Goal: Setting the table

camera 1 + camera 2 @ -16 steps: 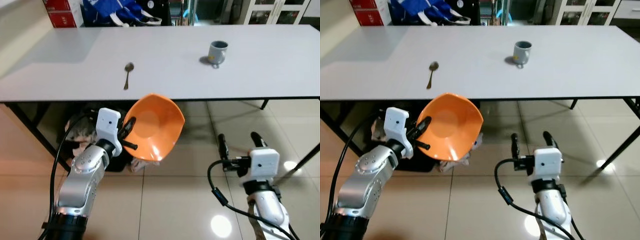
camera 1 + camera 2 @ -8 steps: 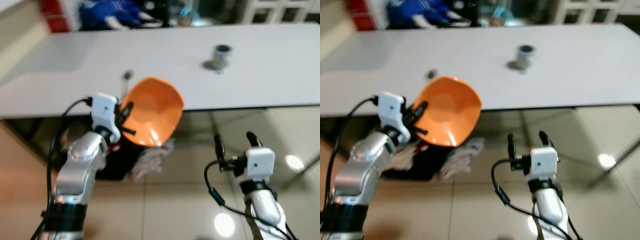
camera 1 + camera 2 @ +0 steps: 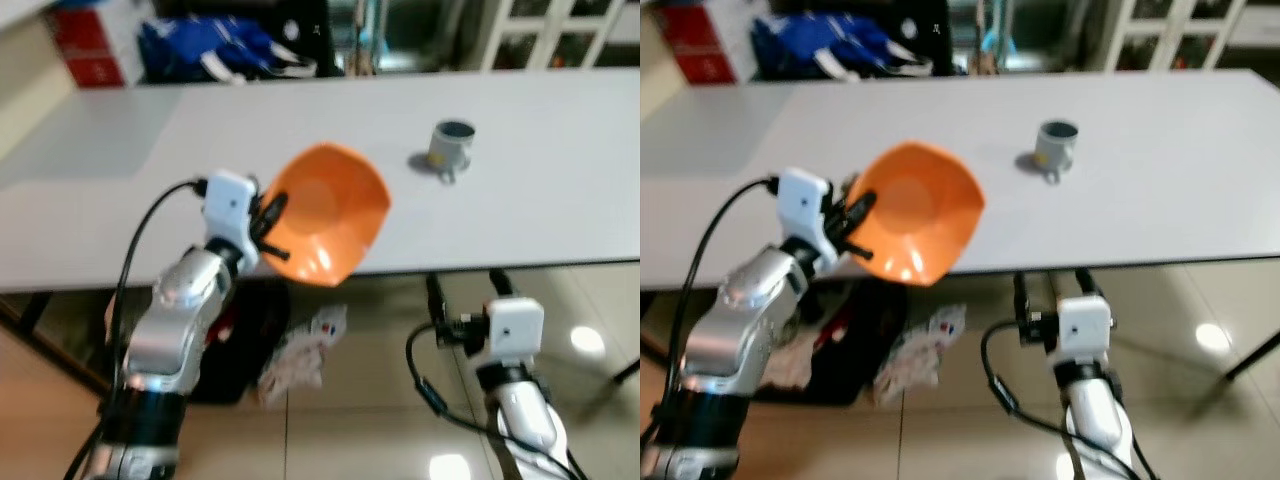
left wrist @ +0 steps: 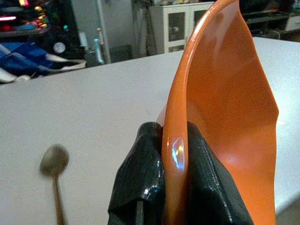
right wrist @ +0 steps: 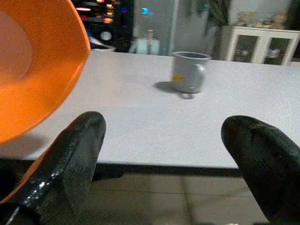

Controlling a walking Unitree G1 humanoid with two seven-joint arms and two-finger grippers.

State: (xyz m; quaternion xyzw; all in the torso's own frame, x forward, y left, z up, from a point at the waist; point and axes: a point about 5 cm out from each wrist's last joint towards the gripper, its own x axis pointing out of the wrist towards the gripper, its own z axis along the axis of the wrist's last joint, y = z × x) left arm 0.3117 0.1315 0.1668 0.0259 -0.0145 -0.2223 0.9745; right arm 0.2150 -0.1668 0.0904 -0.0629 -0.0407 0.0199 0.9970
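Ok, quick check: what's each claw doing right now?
Left claw: closed on the rim of the orange bowl, held tilted above the near edge of the table.
Right claw: open, holding nothing, low in front of the table.

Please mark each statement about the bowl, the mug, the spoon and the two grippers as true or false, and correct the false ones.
1. The left gripper pinches the rim of the orange plastic bowl. True.
2. The bowl rests flat on the white table. False: it is held tilted on edge above the table's near edge.
3. The grey ceramic mug stands upright on the table. True.
4. The right gripper holds the mug. False: its fingers are open and empty, below the table edge.
5. A metal spoon lies on the table. True.
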